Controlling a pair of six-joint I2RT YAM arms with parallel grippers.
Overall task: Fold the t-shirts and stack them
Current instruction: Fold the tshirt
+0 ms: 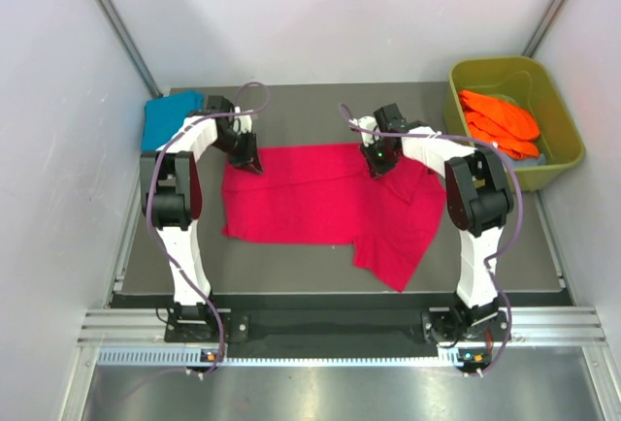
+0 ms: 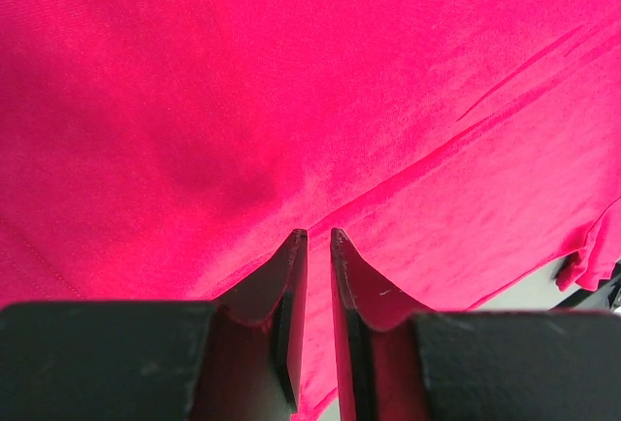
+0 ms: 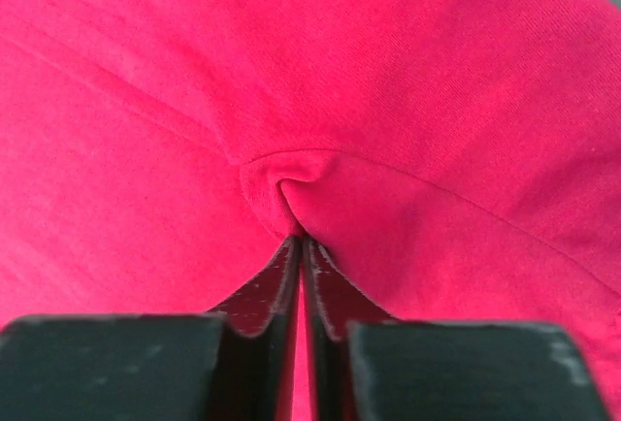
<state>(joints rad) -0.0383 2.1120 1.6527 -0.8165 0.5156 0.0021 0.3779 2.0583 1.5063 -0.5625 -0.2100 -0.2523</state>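
Mostly flat crimson t-shirt (image 1: 310,203), far-right part rumpled; left gripper (image 2: 315,237) empty just over the cloth, right gripper (image 3: 301,242) pinching a fold in from far edge.

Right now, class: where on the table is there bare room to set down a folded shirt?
Bare: the far strip of grey table between the folded teal-blue cloth shirt and the olive-green plastic tub; the near strip in front of the spread crimson-pink cloth shirt. Crowded: the middle, under that shirt.
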